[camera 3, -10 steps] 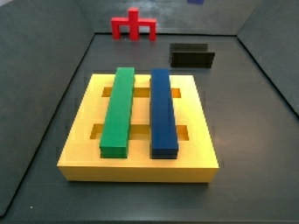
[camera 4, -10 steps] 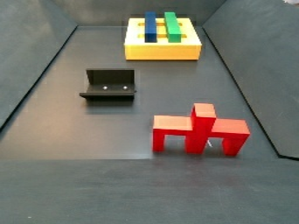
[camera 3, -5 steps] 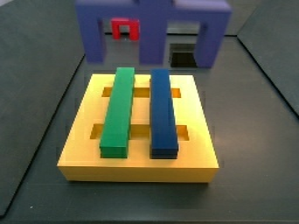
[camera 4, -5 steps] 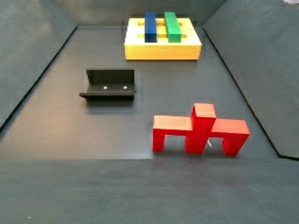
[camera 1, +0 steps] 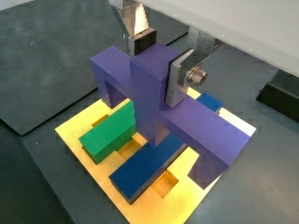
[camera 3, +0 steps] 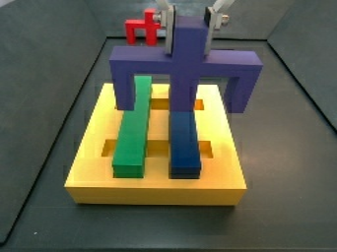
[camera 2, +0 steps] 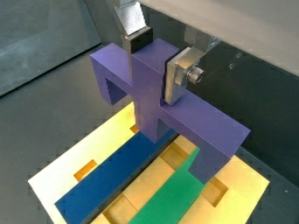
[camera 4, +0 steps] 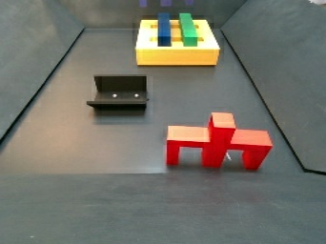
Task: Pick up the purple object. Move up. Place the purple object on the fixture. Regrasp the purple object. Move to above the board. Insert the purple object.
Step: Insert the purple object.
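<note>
Since half a second ago the purple object (camera 3: 184,67) has dropped from high behind the board (camera 3: 87,157) to just over it, legs down toward the slots. The hand (camera 1: 162,54) clamps its central stub, so the bar hangs level for insertion, I judge. Its middle leg is above the blue bar (camera 3: 184,126). Both wrist views show the silver fingers (camera 2: 181,74) pinching the stub; a side view shows the fixture (camera 4: 118,93) empty and the red piece (camera 4: 216,141) far from the board.
</note>
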